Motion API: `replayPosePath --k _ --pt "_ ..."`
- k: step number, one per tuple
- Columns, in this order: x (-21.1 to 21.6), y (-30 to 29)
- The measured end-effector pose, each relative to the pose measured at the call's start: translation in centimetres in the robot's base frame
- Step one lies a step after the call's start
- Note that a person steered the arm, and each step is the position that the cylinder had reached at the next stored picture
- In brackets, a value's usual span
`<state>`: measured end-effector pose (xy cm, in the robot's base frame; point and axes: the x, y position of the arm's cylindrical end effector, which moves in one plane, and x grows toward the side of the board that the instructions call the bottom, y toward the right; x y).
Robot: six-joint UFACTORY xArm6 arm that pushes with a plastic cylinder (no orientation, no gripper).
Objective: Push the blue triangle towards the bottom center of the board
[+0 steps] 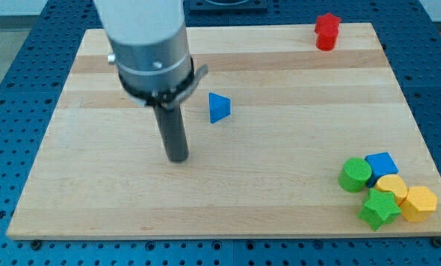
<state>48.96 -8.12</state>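
Looking down from the camera view, the wooden board (227,192) is lying on a blue perforated table (13,66), and the arm's grey cylinder (148,44) is hanging over the board's upper left part. The dark rod is reaching down from it, and my tip (178,158) is resting on the wood left of the board's middle. There is no pincer here, only the plain rod, so nothing is being gripped or held.

The blue triangle (219,108) is sitting a little above the board's middle, up and to the view's right of my tip. The two are near each other but apart, with bare wood showing between them.

A red star-like block (326,31) and a red round block are standing together near the board's top right edge, well apart from everything else.

At the bottom right corner a cluster of five blocks is crowding together: a green cylinder (354,175) on the cluster's left, a blue cube (382,164) at its top, a yellow block (391,187) in its middle, a green star (379,210) at its bottom, and a yellow hexagon-like block (418,203) at its right, close to the board's edge. These appear to be touching or nearly touching one another.
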Motion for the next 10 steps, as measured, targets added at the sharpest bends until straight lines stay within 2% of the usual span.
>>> replayPosePath --k 1,2,6,10 --pt "-6.8 0.0" --pt "-10.3 1.1" --pt "-5.5 8.6" --pt "-10.8 9.9"
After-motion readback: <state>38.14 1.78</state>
